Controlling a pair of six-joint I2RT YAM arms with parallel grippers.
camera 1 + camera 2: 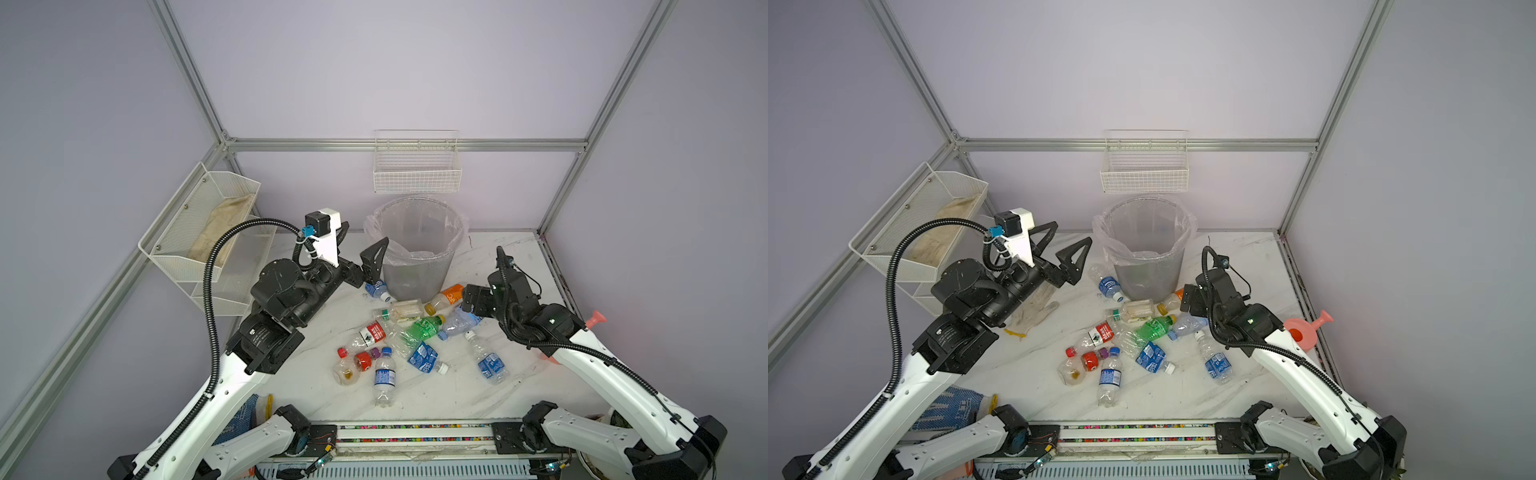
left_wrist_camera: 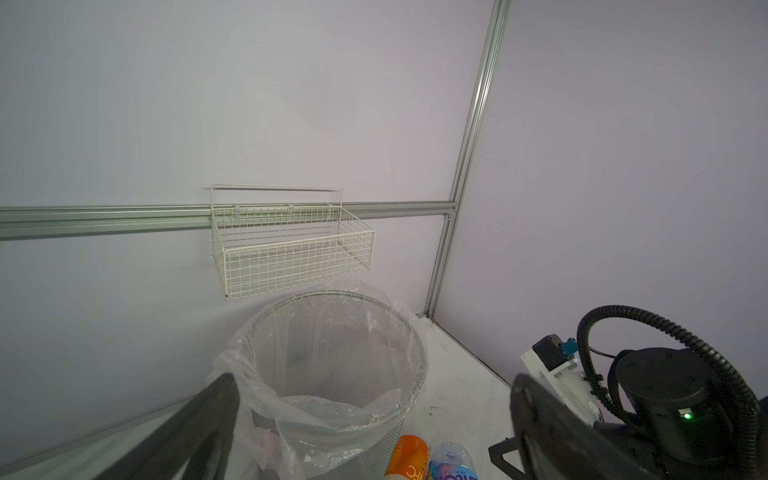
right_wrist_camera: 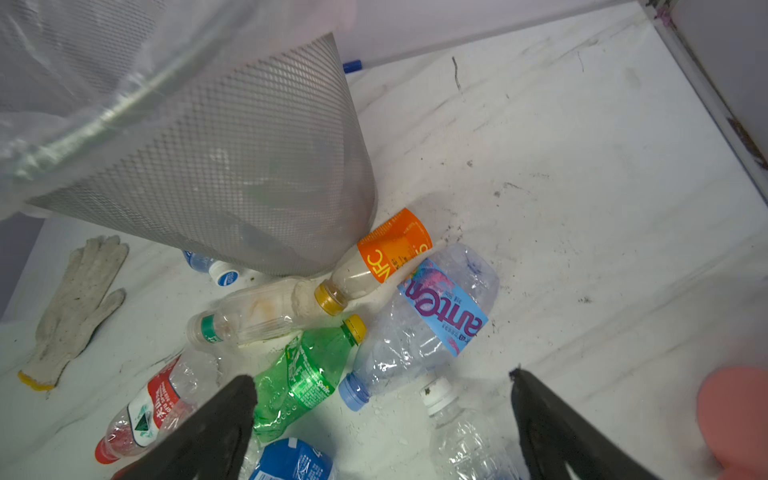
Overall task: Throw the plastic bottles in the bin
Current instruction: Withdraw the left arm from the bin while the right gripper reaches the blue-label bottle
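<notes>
Right pincer (image 3: 380, 376): jaws wide with nothing between them. It hangs low over the near-right edge of the heap, above the capped end of the light-blue-label bottle (image 3: 440, 307).
Left pincer (image 1: 1073, 232): jaws wide and empty, raised well above rim height to the left of the bin (image 1: 1148, 270), near it but apart.
Plastic bottles (image 1: 419, 328): all lie on their sides on the white surface (image 1: 436, 399) in front of the bin, and none is gripped. The orange-label bottle (image 3: 386, 253) and a blue-label bottle (image 1: 375, 289) lie at the bin's foot.
Look: thin and clear, many dented. The green bottle (image 3: 307, 374) is crumpled and lies among its neighbours.
Bin: upright at the back of the surface, grey mesh, with a loose clear liner (image 2: 232, 361) spilling over the rim. What lies inside cannot be told.
Risk, slip: a crushed, slick bottle could squirt out of closing jaws or buckle further.
Risk, heap: pinching one bottle may drag or roll those touching it, scattering them toward the surface edge.
Risk, bin: it looks light, so a finger catching the liner or bumping the rim could tip it.
Risk, glove (image 3: 75, 303): it lies near the heap and could be picked up by mistake.
</notes>
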